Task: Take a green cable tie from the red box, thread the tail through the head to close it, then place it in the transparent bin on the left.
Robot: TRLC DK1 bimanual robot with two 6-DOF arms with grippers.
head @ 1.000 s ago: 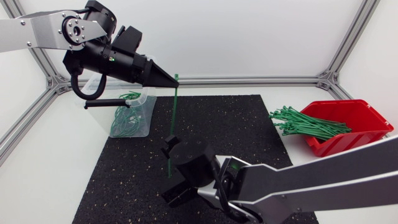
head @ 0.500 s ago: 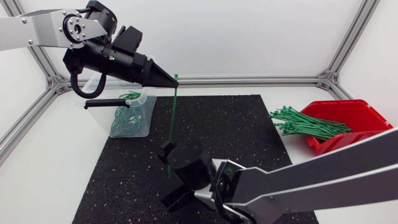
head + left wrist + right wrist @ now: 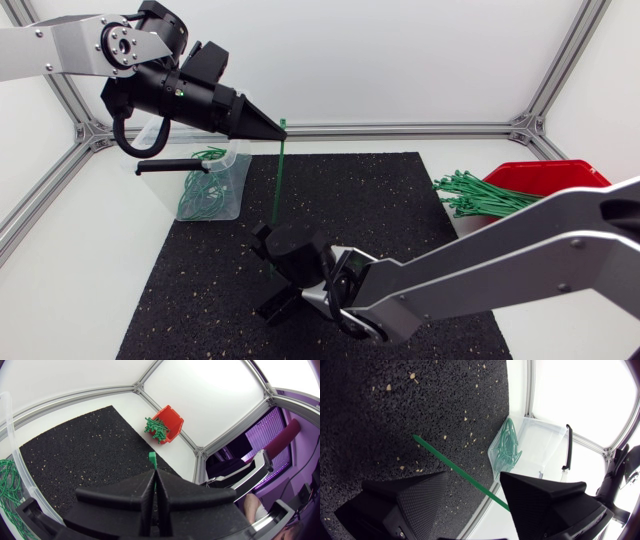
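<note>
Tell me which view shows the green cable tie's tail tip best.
The right wrist view: the tail tip stands clear against the black mat, ahead of the open right hand. The head view loses it at that hand. The left wrist view shows only the tie's head beyond the left hand.

We identify the mat [image 3: 400,210] as rough, speckled, matt black sheet; the cable tie [image 3: 279,190] as smooth green plastic; the red box [image 3: 565,175] as glossy plastic; the bin [image 3: 228,188] as clear plastic.
</note>
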